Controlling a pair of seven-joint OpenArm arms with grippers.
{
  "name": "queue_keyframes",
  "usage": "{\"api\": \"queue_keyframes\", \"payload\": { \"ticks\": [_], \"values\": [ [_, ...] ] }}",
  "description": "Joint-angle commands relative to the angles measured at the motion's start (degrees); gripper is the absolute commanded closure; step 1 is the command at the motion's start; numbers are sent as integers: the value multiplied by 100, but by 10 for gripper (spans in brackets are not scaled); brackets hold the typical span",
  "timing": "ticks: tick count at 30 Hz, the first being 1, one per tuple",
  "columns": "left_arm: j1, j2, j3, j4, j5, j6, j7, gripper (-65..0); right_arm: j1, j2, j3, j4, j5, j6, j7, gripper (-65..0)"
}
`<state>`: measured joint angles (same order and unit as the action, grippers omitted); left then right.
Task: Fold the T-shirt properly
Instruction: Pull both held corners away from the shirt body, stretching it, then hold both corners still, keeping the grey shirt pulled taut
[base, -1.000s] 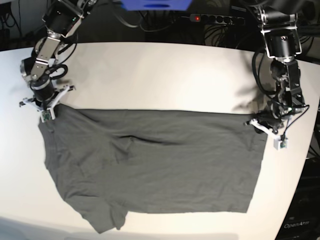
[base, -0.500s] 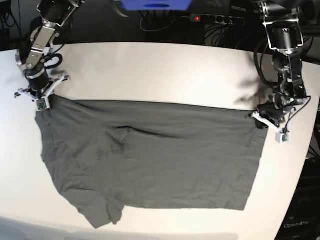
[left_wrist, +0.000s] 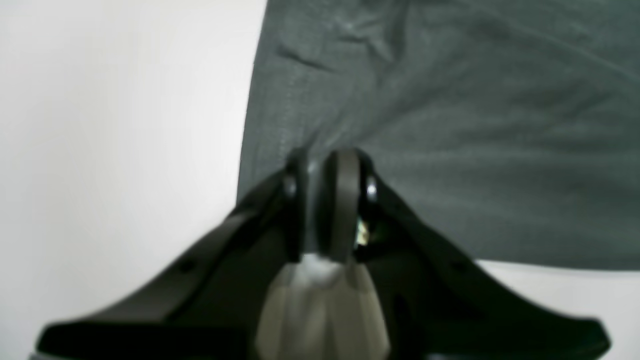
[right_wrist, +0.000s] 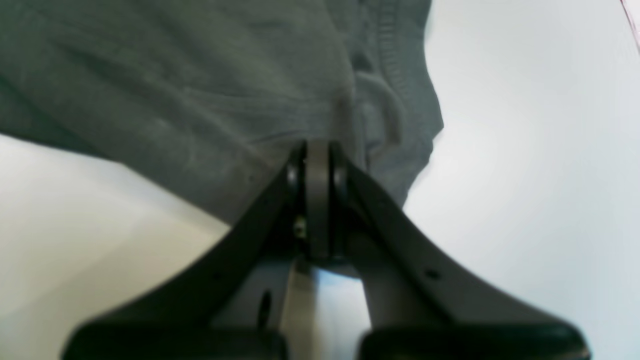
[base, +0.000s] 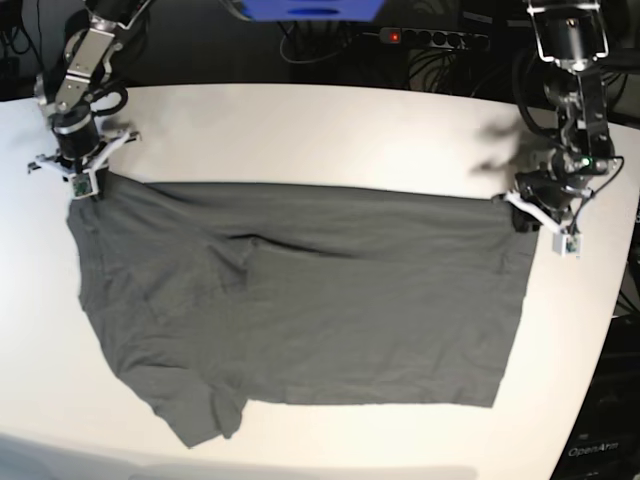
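Cloth under my arms, mid-job: the T-shirt (base: 300, 320) lies spread across the white table (base: 320, 130), one sleeve poking out toward the near edge, its far edge pulled into a straight line between two pinched corners. I judge the first lengthwise fold already made; what I see looks like flattening, and the later folds appear left to do. My right gripper (right_wrist: 318, 150) is clenched on bunched fabric at the collar-end corner, beside the ribbed neckband. My left gripper (left_wrist: 327, 157) bites the hem-end corner, jaws closed over thin fabric. By my count: one shirt, one table, two grippers, both grasping. A power strip (base: 435, 38) sits behind the table.
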<state>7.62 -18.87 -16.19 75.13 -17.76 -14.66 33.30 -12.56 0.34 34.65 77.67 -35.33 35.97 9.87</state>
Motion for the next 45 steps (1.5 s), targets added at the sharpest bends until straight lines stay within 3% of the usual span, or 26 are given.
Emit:
{"api": "queue_keyframes", "payload": {
  "ticks": [1,18,28,36,45],
  "values": [
    [403,63,49,-116,488,134,1431,-88,-349,-161,20,-132,-884,403,-1317,-1],
    [1265,186,40,60,479,134,1369,-88,-947,-232,20,-105,-586,403,-1255,-1],
    [1757,274,32,816,462,134,1422,-88,-1237,-390,117,-105,-524,403,-895,-1],
    [1950,344,32,825,479,134,1387,-88,-1368,-539,486,-105,-542,403,-385,-1],
    [2161,353,23,860,479,134,1378,-88,-1527,-548,539,-105,-533,403,-209,-1]
  ]
}}
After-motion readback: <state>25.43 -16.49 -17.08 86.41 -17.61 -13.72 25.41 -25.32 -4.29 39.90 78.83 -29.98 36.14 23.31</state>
